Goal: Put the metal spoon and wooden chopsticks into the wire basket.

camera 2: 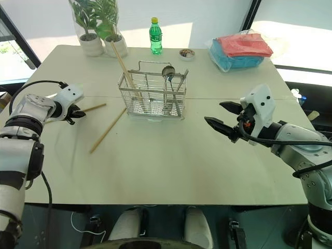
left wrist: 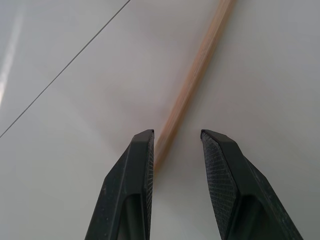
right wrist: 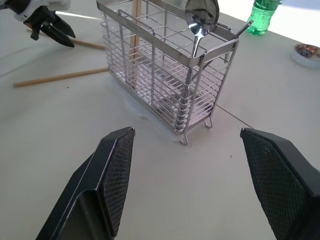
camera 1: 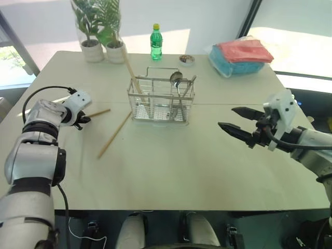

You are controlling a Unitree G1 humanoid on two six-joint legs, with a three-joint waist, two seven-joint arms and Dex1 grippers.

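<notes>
Left gripper [left wrist: 176, 145] straddles, unclamped, one wooden chopstick [camera 1: 98, 112] lying left-right; another [camera 1: 115, 134] lies diagonally; right gripper [camera 1: 237, 121] released.

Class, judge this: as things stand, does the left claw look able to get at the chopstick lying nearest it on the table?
Probably yes: the left claw is open astride that chopstick on the table, nothing between them.

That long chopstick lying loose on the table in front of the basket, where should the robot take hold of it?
Probably near its middle, coming down from above with the fingers either side of its width. The chopstick lies flat and slanted on the table, apart from the basket, so its thin shaft offers no other grip.
</notes>
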